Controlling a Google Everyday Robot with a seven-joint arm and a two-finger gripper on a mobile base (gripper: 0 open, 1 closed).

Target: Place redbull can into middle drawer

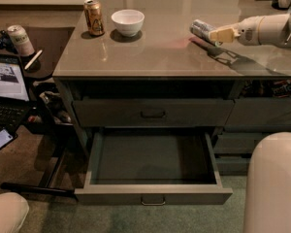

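Camera view: the gripper (216, 34), over the countertop's (155, 52) right side, had its fingers closed on the redbull can (201, 28), held tilted clear of the surface. The middle drawer (153, 196) stood pulled open below, presumably to receive it.

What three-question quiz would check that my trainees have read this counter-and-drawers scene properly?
1. True or false: the slim silver drink can lies inside the pulled-out grey-green drawer.
2. What stands just beside the white round bowl? A) a gold-brown labelled can; B) a glass bottle; C) a red mug.
3. Short answer: where is the robot's pincer, and what is it doing?

Key: 1. False; the drawer is empty. 2. A. 3. Above the right part of the glossy grey countertop as the camera sees it, shut on the silver can, which is held off the surface.
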